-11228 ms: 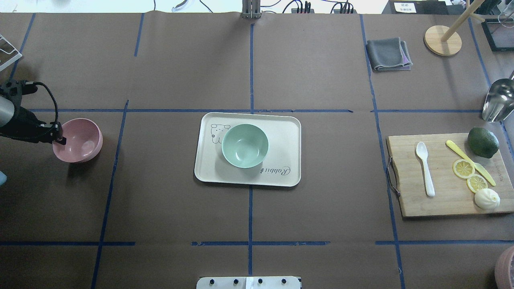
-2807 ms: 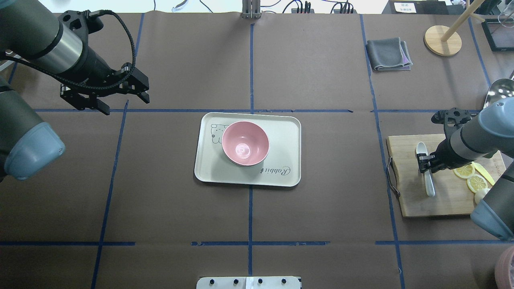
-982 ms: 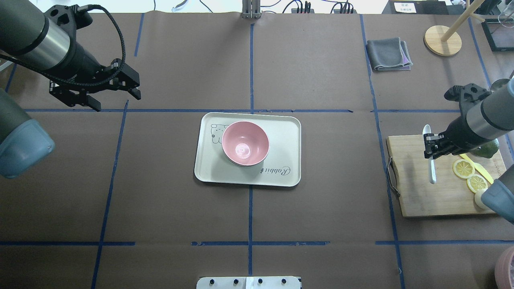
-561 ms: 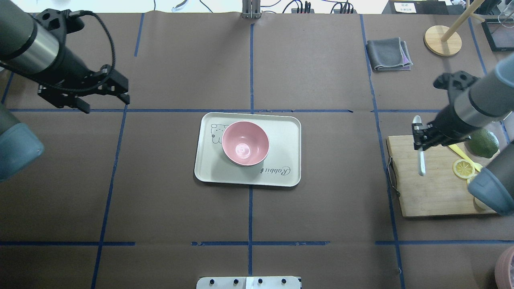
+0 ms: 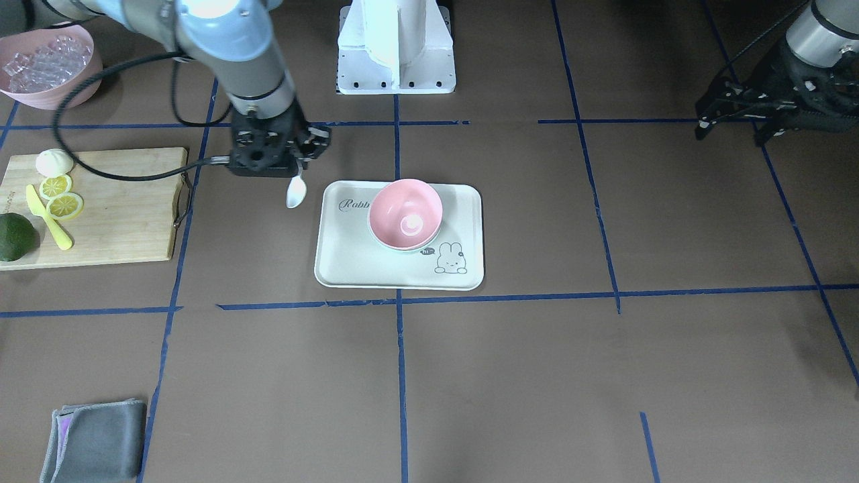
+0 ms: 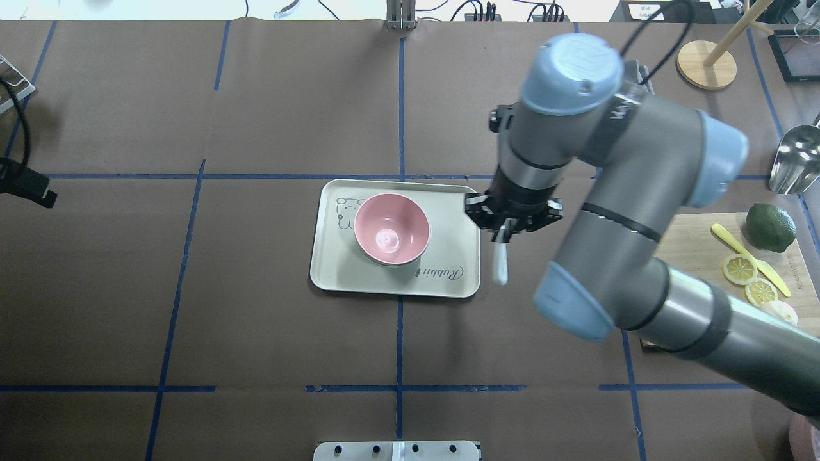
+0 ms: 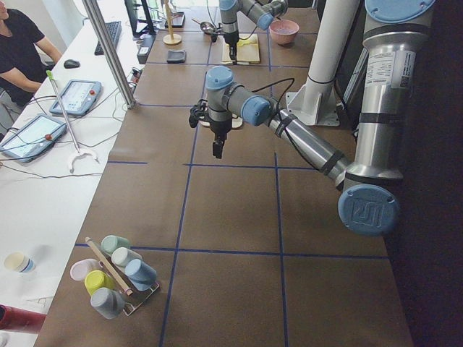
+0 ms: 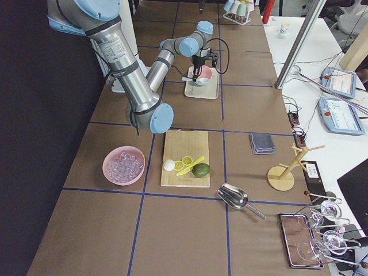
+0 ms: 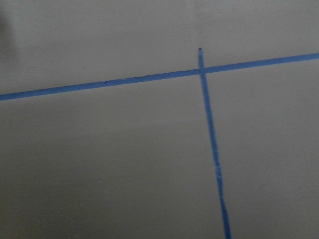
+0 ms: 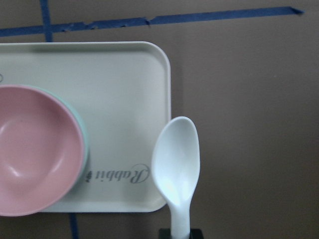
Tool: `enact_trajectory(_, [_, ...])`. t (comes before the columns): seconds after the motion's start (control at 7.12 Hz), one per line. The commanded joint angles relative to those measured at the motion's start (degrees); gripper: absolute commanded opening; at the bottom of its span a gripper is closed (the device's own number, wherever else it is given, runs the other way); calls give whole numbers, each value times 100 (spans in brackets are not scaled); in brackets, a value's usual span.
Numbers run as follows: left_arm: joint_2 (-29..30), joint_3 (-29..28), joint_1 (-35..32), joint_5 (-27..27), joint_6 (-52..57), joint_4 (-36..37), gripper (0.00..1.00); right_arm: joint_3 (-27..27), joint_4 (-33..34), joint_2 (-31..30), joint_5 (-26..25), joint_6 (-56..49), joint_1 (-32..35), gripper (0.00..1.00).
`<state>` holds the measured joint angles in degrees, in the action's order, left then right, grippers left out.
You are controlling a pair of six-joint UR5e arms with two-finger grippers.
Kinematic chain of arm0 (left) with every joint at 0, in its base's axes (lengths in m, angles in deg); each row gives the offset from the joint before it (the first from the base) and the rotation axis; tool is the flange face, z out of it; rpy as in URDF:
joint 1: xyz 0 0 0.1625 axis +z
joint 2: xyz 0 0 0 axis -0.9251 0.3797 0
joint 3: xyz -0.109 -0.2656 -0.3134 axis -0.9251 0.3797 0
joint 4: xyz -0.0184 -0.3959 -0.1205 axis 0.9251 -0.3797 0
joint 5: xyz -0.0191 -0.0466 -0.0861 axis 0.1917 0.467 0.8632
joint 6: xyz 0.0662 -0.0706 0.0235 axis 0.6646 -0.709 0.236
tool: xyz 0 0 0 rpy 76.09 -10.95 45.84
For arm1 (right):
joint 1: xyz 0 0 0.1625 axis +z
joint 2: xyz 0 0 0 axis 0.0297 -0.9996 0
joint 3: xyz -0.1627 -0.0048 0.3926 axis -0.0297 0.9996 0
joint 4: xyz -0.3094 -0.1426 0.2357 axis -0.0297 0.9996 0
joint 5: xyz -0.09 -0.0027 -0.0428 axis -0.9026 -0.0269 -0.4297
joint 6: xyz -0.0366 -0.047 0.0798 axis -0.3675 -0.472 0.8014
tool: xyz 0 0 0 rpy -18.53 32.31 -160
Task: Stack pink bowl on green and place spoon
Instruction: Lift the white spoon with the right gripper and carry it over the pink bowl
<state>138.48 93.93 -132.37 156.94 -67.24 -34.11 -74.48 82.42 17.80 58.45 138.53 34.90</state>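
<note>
The pink bowl (image 6: 391,229) sits nested in the green bowl on the cream tray (image 6: 333,279) at the table's middle. Only a thin green rim (image 10: 83,142) shows around it. My right gripper (image 6: 506,232) is shut on the handle of the white spoon (image 6: 500,269) and holds it in the air. In the right wrist view the spoon's bowl (image 10: 176,159) hangs just past the tray's right edge (image 10: 167,99), beside the bowls. My left gripper (image 5: 731,131) is open and empty, far off at the table's left side.
A wooden cutting board (image 5: 121,215) with lemon slices (image 5: 60,198), a yellow knife, a green fruit (image 6: 770,226) and a white bun lies on the robot's right. A pink bowl of ice (image 5: 47,64), a grey cloth (image 5: 94,439) and a metal scoop (image 6: 794,168) stand further out.
My right gripper has carried the spoon from above the cutting board leftward to the tray's right edge. My left arm has drawn back further left, nearly out of the overhead view.
</note>
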Motion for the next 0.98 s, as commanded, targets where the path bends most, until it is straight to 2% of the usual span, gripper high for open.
enact_trajectory(0.0, [-419,56,-141,-5,233,-37,100,771,-25,844,-77,543,-390,0])
enact_trajectory(0.28, [-492,56,-150,13,586,-64,100,1734,-417,1450,-68,833,-496,0])
enact_trajectory(0.84, [-492,21,-150,-5,586,-64,100,1819,-561,1391,-68,852,-497,0])
